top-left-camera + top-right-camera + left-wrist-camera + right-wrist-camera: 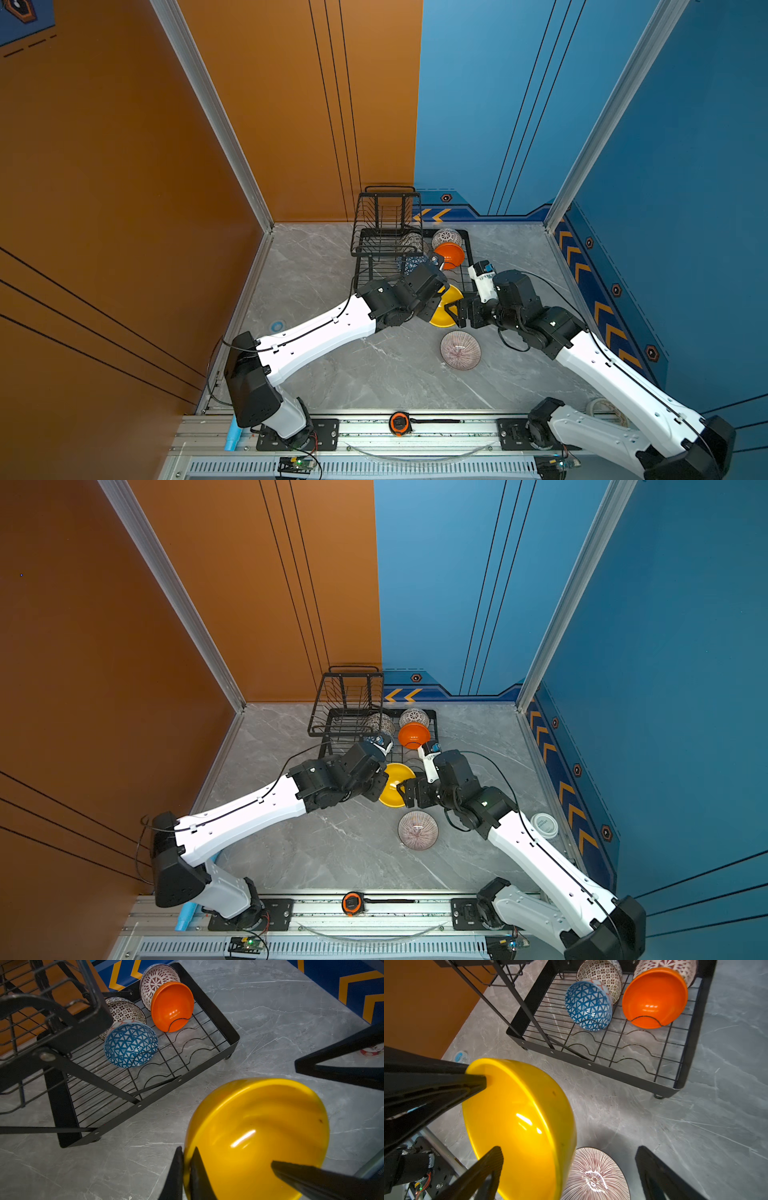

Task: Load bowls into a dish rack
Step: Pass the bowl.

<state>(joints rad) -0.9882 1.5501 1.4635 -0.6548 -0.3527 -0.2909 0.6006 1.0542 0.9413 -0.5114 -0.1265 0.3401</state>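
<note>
My left gripper is shut on the rim of the yellow bowl, which hangs tilted above the table in front of the dish rack. My right gripper is open around the opposite rim of the yellow bowl, one finger inside it and one outside. In the rack's lower tray stand the orange bowl, the blue-white triangle bowl and two white black-patterned bowls. The pale striped bowl lies on the table below the grippers.
The rack's raised basket tier stands at the far left end, near the orange wall. A white round lid lies by the blue wall on the right. An orange tape measure sits on the front rail. A blue sticker marks the table.
</note>
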